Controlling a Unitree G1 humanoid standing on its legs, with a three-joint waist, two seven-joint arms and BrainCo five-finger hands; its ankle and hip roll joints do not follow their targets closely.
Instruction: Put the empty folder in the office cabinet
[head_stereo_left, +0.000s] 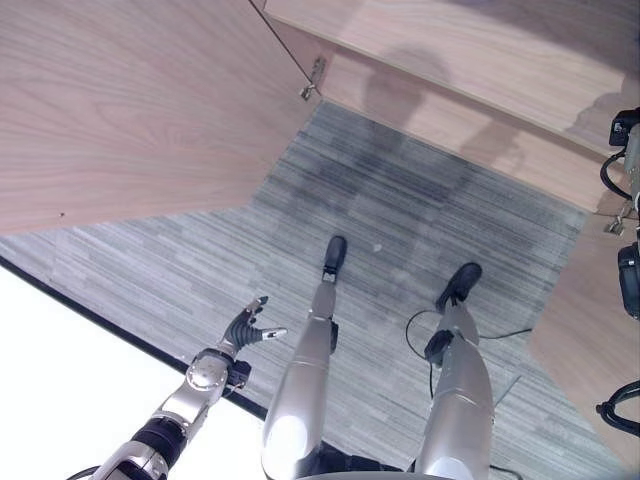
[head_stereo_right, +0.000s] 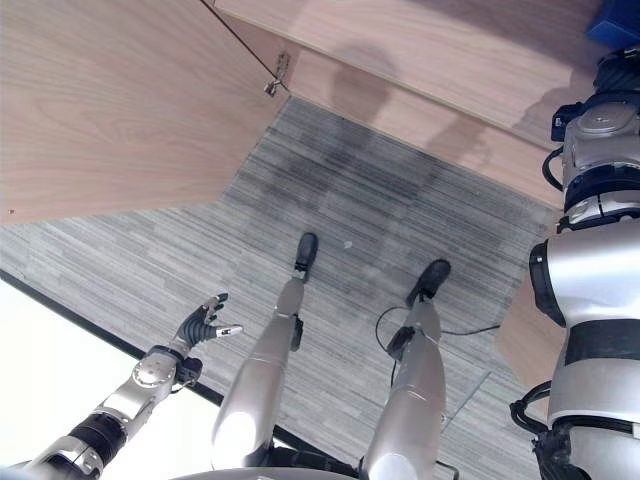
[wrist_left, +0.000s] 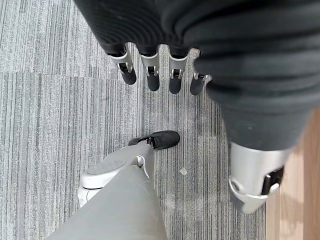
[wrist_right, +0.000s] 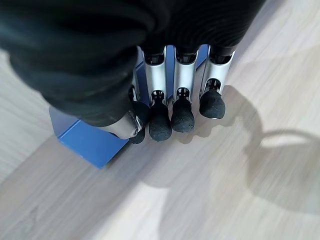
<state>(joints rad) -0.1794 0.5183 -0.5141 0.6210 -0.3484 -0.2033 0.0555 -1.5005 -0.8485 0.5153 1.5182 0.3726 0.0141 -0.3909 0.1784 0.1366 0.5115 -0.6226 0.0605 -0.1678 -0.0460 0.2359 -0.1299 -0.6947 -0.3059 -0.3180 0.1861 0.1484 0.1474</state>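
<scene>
Blue folder (wrist_right: 92, 142) lies on a pale wooden shelf (wrist_right: 210, 190) of the cabinet (head_stereo_right: 420, 60). The right hand (wrist_right: 172, 95) is right over it, fingers (wrist_right: 182, 117) curled closed, the thumb close beside them against the folder. Whether the hand pinches the folder or only touches it, I cannot tell. A blue corner (head_stereo_right: 615, 22) of the folder peeks out past the right arm in the right eye view. An open wooden cabinet door (head_stereo_left: 130, 100) swings out on the left. Grey striped carpet (head_stereo_left: 400, 210) covers the floor. The left hand (head_stereo_left: 245, 328) hangs low with fingers loosely spread, holding nothing, beside a white desk (head_stereo_left: 70, 390).
</scene>
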